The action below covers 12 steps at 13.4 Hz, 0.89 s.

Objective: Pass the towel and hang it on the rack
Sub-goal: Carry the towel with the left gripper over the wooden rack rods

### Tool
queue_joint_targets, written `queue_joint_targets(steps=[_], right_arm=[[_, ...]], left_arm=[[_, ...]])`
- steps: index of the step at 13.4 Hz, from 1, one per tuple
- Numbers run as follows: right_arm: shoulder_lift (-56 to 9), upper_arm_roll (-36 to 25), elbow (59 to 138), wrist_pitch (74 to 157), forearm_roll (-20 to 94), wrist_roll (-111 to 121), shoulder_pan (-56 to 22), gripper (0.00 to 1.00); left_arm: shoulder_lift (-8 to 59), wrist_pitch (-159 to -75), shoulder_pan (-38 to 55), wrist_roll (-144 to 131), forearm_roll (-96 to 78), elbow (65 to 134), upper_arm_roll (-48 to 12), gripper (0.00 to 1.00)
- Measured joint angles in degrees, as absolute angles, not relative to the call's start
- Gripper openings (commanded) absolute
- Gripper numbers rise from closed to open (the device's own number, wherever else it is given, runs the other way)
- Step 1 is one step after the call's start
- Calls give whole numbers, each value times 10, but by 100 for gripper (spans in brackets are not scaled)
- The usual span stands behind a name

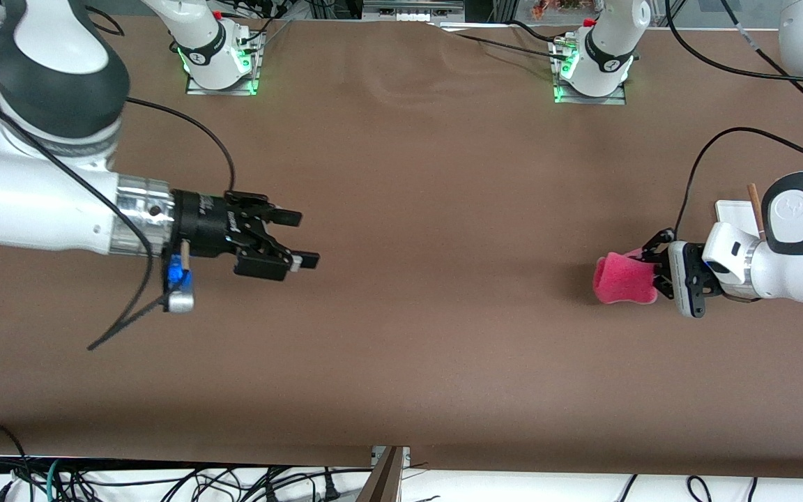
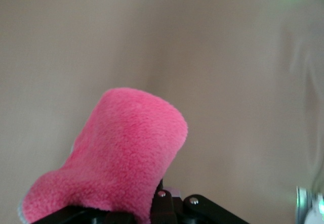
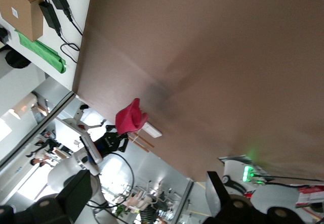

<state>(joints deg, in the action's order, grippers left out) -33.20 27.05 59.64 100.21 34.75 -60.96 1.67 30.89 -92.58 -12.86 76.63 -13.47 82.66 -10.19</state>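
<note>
The pink-red fluffy towel point(image 1: 623, 279) hangs folded from my left gripper point(image 1: 656, 273), which is shut on it above the table at the left arm's end. In the left wrist view the towel point(image 2: 121, 158) fills the lower part and covers the fingers. The rack point(image 1: 743, 209) stands beside the left arm; only its white base and one brown stick point(image 1: 756, 204) show past the arm. My right gripper point(image 1: 300, 240) is open and empty, held slanting downward over the table toward the right arm's end, pointing at the towel. The right wrist view shows the towel point(image 3: 129, 117) far off.
The brown table point(image 1: 429, 209) spreads between the two grippers. The arm bases point(image 1: 220, 59) stand along the table's back edge. A black cable point(image 1: 123, 321) dangles from the right arm onto the table. Cables lie below the table's front edge.
</note>
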Motion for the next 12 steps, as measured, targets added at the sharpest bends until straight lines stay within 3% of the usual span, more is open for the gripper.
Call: queue_joint_targets(steps=[6,8,12], right_arm=[[-143,141,780,913,246,-357,10,100],[-116,95,805,889,176,-269,-5,100],[-93,47,822,878,65,-122,-12,100]], left_arm=[[288,-887,-144,763,87,804,29,0],[280,-887,-160,766,120,804,70,0],[287,-957,-230,845,136,823,79,0]])
